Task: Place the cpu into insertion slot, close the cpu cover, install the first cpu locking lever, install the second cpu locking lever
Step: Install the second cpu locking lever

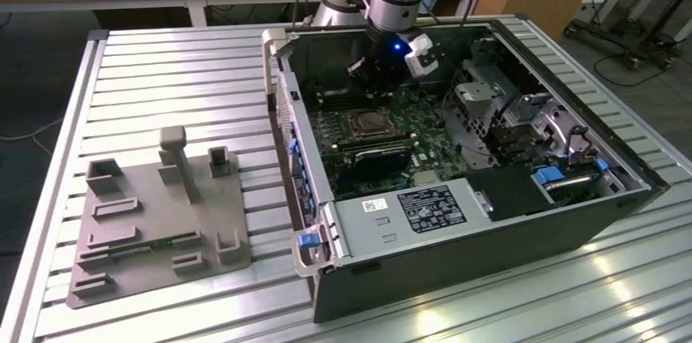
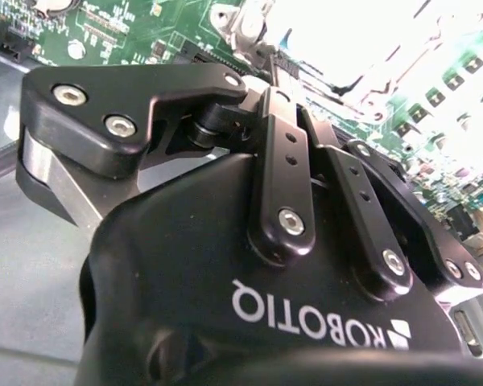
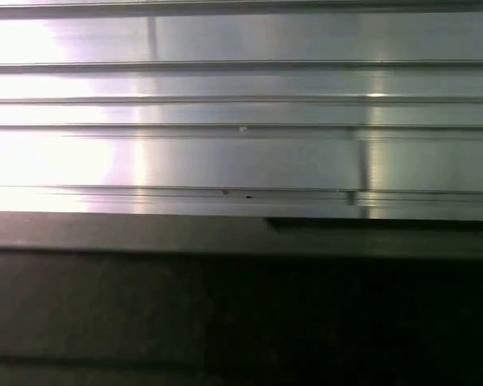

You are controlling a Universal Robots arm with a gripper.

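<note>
The open computer case lies on the table with its green circuit board facing up. The insertion slot is a square dark socket ringed by silver metal near the board's middle. The silver frame around it, the cpu cover, looks flat on the socket. The cpu is hidden; I cannot tell it apart from the socket's centre. My gripper reaches down inside the case, just beyond the socket's far side. In the second wrist view its fingers meet, shut, beside a silver metal part at the glaring socket.
A light grey box with a white label and a metal drive cage crowd the case around the board. A grey fixture plate with upright pegs stands on the slatted aluminium table. The table slats appear in the first wrist view.
</note>
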